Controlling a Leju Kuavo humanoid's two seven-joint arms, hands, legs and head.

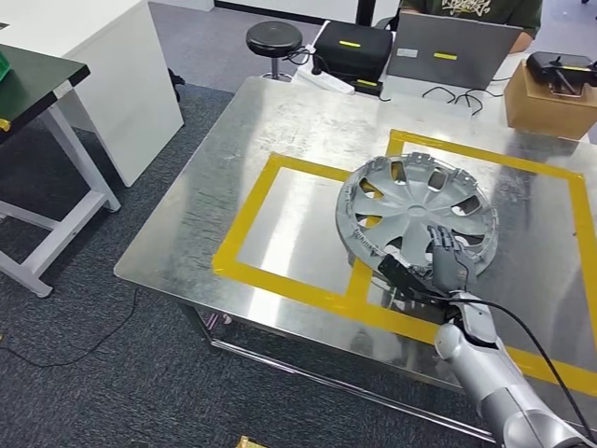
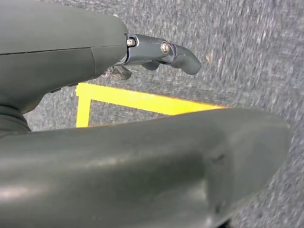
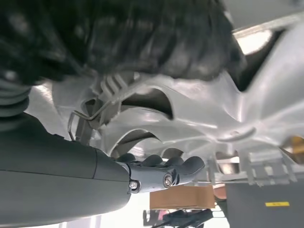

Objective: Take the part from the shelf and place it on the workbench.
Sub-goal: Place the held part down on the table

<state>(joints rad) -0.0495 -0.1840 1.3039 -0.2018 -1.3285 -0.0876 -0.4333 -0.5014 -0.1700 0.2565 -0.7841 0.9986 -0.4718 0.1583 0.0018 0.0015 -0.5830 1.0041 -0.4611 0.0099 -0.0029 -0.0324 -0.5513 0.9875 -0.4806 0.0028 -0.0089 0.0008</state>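
The hubcap (image 1: 417,210) is grasped at its near rim by the right hand (image 1: 449,259), seemingly tilted on the worktop (image 1: 296,121); it should be lowered flat before release. The left hand (image 2: 157,52) is held empty, fingers apart.

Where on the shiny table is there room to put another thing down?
The left yellow-taped rectangle is bare. So is the workbench strip left of it. It is crowded at the right rectangle, where the right hand holds the hubcap, and along the far edge by the laptop.
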